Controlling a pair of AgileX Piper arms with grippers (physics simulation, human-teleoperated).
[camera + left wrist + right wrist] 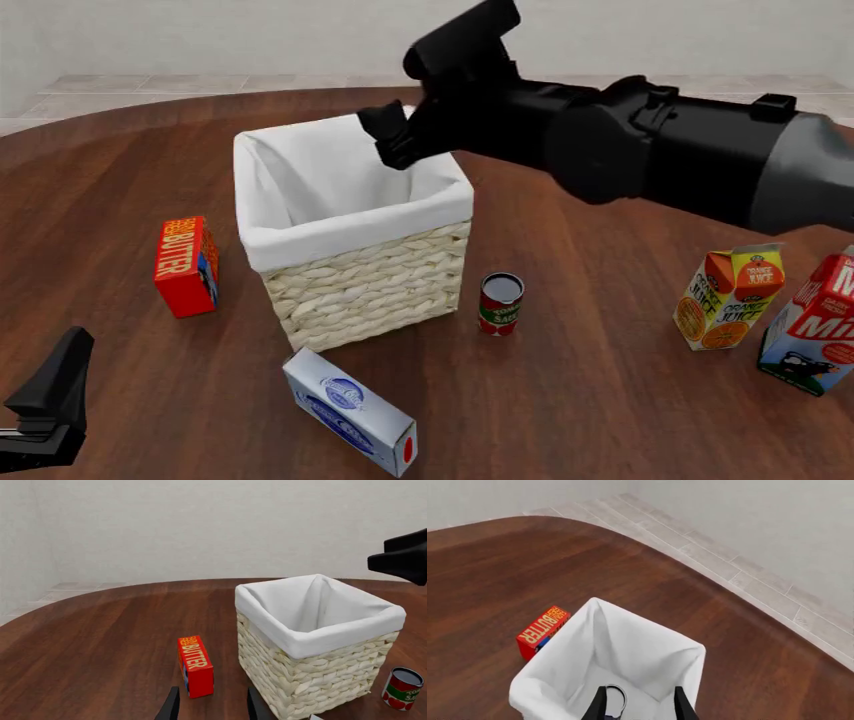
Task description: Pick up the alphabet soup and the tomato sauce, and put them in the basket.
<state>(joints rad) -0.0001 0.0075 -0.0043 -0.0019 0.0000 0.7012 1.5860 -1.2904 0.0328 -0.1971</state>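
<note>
At the centre of the front view stands the basket (358, 275), its white liner folded over the rim, on the dark wooden table (614, 400). To its left, apart from it, a red butter box (186, 266) stands upright; just below the basket's near corner lies a white and blue carton (350, 411) on its side. The tomato sauce (502, 303) stands upright just right of the basket, not touching it. At the right edge are an orange juice carton (730, 297) and a milk carton (811, 325), the latter partly cut off by the frame.

The alphabet soup (616, 700) shows only in the right wrist view, as a silver rim between the finger tips down inside the basket; its label is hidden, and whether it rests on the liner's floor cannot be told.

The right gripper (392, 135) reaches in from the upper right, its thick black arm crossing the frame, tips over the basket's far rim and pointing down into it. Its fingers are apart around the can's rim. The left gripper (211, 705) sits at the lower left of the front view, low near the table, its fingers spread with nothing between them, facing the butter box and the basket.
</note>
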